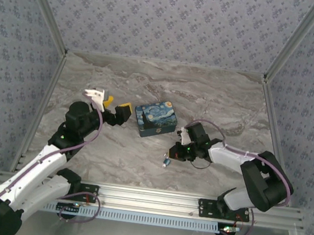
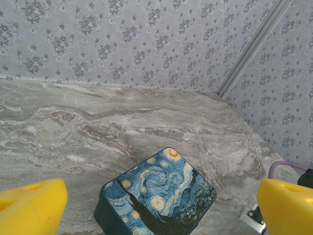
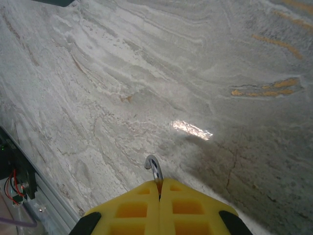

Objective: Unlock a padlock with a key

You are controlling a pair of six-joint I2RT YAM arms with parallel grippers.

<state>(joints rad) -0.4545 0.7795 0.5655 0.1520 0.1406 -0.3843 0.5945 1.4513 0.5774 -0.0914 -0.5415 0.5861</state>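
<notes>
My right gripper point(image 1: 172, 152) is low over the marble table point(image 1: 217, 96), just right of centre. Its yellow pads point(image 3: 195, 205) are pressed together point(image 3: 159, 188). A thin silvery hooked shackle point(image 3: 153, 168) sticks out of the seam between them. In the top view the tiny teal-blue padlock point(image 1: 165, 162) sits just under that gripper's tip, seemingly hanging by the shackle. Its teal body is hidden in the right wrist view. The key is hidden. My left gripper point(image 1: 116, 105) is open wide, its yellow fingers point(image 2: 29, 205) held apart point(image 2: 156, 213) with nothing between them, left of the painted tin.
A blue-and-yellow starry-night tin box point(image 1: 155, 119) point(image 2: 159, 196) stands shut at the table's centre, between the two grippers. Patterned walls close off the back and both sides. An aluminium rail point(image 1: 152, 197) runs along the near edge.
</notes>
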